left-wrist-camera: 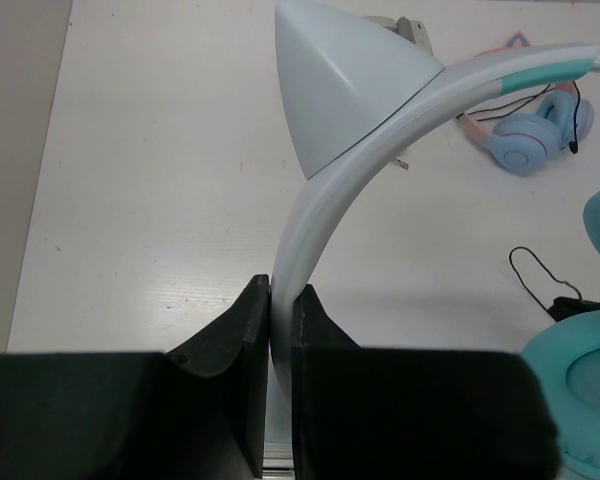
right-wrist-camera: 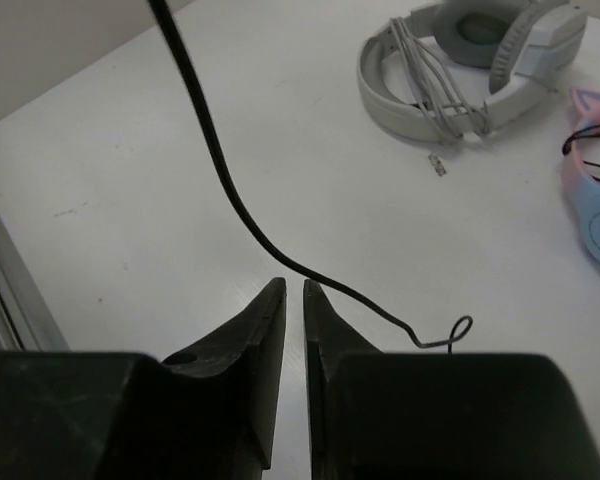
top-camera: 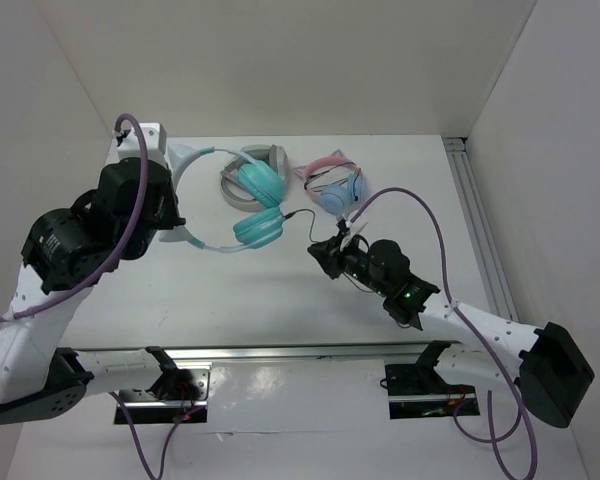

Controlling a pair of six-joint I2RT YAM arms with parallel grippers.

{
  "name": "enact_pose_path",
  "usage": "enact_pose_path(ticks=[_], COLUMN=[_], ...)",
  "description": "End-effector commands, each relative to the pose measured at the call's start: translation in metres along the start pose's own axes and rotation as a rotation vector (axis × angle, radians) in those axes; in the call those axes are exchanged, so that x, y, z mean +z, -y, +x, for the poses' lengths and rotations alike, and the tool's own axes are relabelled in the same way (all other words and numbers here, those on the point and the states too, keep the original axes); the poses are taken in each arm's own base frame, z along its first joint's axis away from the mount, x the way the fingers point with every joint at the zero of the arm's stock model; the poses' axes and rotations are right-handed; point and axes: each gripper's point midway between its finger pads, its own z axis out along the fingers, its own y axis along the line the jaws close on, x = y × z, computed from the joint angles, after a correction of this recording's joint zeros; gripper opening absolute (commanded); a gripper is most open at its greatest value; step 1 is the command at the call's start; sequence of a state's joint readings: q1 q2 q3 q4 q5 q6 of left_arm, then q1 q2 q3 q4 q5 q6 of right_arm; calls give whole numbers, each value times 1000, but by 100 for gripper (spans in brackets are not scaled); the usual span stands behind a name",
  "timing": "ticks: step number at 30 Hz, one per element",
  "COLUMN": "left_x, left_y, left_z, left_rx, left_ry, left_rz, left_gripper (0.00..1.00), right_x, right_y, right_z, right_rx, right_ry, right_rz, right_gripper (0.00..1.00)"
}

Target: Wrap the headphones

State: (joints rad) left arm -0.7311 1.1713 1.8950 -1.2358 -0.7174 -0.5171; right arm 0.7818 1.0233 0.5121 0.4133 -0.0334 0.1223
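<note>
The headphones [top-camera: 259, 226] hang in the air above the table, teal cups side by side, with the pale headband [left-wrist-camera: 380, 140] and its cat ear [left-wrist-camera: 340, 90] arching to the left. My left gripper [left-wrist-camera: 282, 290] is shut on the headband and holds it edge-on between its jaws. In the top view the left wrist covers that grip. The thin black cable [right-wrist-camera: 215, 150] trails right from the cups [top-camera: 298, 214] and ends in a small loop. My right gripper [right-wrist-camera: 294, 285] sits just right of the cups [top-camera: 327, 250]. Its jaws are drawn to a thin slit, and the cable runs just past the tips.
Grey headphones [top-camera: 230, 185] with a bundled cord lie behind the teal cups [right-wrist-camera: 450, 90]. Pink-banded light-blue headphones [top-camera: 335, 185] rest to their right [right-wrist-camera: 595, 200]. An aluminium rail [top-camera: 477, 220] runs along the table's right edge, and white walls enclose the back and sides.
</note>
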Motion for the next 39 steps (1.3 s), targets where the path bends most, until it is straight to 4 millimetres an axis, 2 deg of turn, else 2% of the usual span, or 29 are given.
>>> enact_pose_path(ticks=[1,4,5,7,8,9,10,11,15,16,20,24,28,29,30,32,33,34,35,37,39], left_x=[-16,-20,-23,-26,-26,-26,-29,-31,-28,-30,-32,-30,-34,-36,-35,-36,-40,-42,-42,-47,-47], left_y=[-9,-8,-10,-10,-11,-11,-15,-17,-22,-23,-24,-22,-19,-20,-18,-18,-18,-20,-20,-25,-29], left_z=[-35,-39,-40,-40,-38,-38,-39,-40,-39,-41,-41,-43,-47,-49,-51,-52,-56,-56,-56,-61,-62], left_rx=[-100,-112,-128,-133,-127,-127,-134,-133,-113,-119,-129,-124,-144,-152,-151,-150,-162,-162,-162,-173,-166], left_ry=[122,131,138,140,134,134,144,143,143,150,149,143,148,157,156,155,165,165,165,179,188], left_rz=[4,23,28,41,38,38,32,32,-11,-8,-8,-10,15,19,19,18,33,33,33,28,5], left_gripper=[0,0,0,0,0,0,0,0,0,0,0,0,0,0,0,0,0,0,0,0,0], right_x=[2,2,6,8,10,11,11,9,-8,-11,-20,-17,-4,1,5,10,13,15,17,24,23], right_y=[-19,-20,-17,-17,-17,-16,-15,-16,-19,-13,-4,-3,-9,-13,-15,-13,-7,-3,4,22,31], right_z=[-24,-21,-20,-18,-18,-24,-19,-24,-34,-37,-35,-35,-24,-10,-10,-11,-4,2,4,13,23], right_rx=[1,8,8,19,20,19,21,21,-1,-8,-30,-51,-62,-70,-70,-71,-70,-58,-56,-20,18], right_ry=[117,127,131,128,125,137,119,123,137,147,136,99,50,8,2,15,16,7,5,-14,-30], right_rz=[-107,-119,-110,-110,-110,-103,-100,-100,-97,-51,-4,3,-38,-73,-83,-74,-46,-27,-3,44,39], right_gripper=[20,18,15,18,25,38,41,44,74,88,94,94,95,95,95,92,91,88,76,65,60])
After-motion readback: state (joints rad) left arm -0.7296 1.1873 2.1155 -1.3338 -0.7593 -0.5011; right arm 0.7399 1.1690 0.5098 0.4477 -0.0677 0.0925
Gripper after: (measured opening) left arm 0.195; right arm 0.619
